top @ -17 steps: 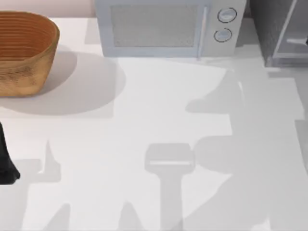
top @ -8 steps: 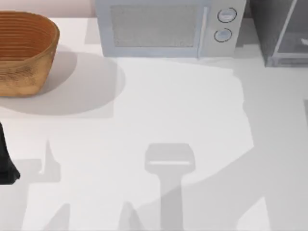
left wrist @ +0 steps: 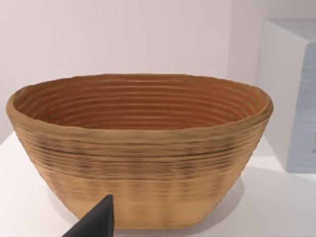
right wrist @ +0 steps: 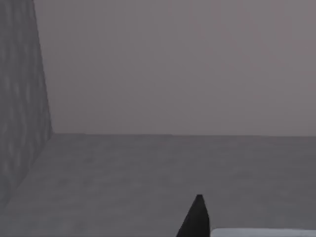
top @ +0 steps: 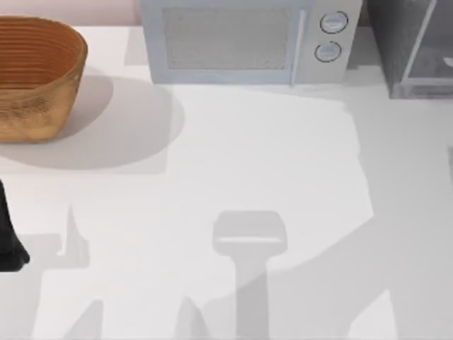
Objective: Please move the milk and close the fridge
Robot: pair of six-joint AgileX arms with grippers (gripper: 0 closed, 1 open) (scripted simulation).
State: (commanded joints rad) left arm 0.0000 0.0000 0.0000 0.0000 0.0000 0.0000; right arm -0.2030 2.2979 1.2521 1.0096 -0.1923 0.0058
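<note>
The right gripper (right wrist: 196,219) faces the fridge's (top: 395,42) grey interior, probably to reach the milk. I cannot tell its grip, nor where the milk sits. The fridge, at the table's back right, looks open. The basket (top: 35,78) holds nothing, and the left gripper (left wrist: 96,222) sits parked facing it.

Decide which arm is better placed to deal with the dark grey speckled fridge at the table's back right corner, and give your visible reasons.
Probably the right. Its wrist view looks along the dark grey speckled fridge wall at close range, while the left arm sits parked at the table's left edge, facing the woven wicker basket.
</note>
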